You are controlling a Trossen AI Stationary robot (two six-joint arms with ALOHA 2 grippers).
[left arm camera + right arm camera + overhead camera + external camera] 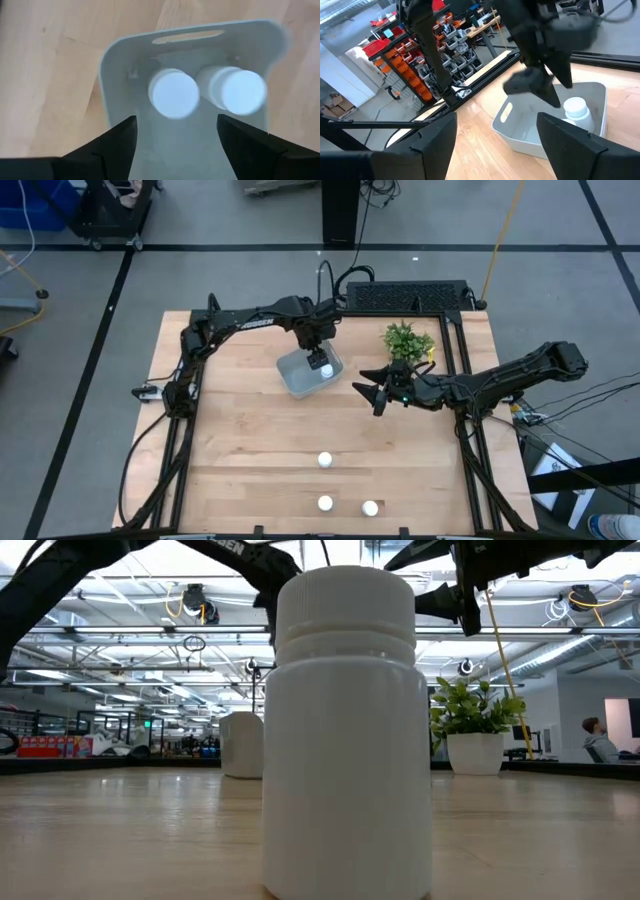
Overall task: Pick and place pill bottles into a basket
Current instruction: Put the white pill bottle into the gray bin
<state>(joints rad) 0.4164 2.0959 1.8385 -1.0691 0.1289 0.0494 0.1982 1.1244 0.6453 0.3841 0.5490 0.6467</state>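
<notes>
The pale blue-grey basket (303, 376) sits on the wooden table at the far middle. In the left wrist view two white pill bottles (173, 93) (240, 91) stand upright on the floor of the basket (120, 65). My left gripper (176, 135) hangs open just above them, pointing down and touching nothing; the high view shows it (318, 348) over the basket's far side. Three more pill bottles (324, 460) (325, 503) (370, 507) stand on the table near its front edge. My right gripper (373, 392) waits open and level to the right of the basket, which it faces (555, 127).
A small green potted plant (408, 341) stands at the far right, just behind my right arm. A black keyboard-like panel (405, 297) lies along the far edge. In the low view a person (600, 740) sits beyond the table at the right.
</notes>
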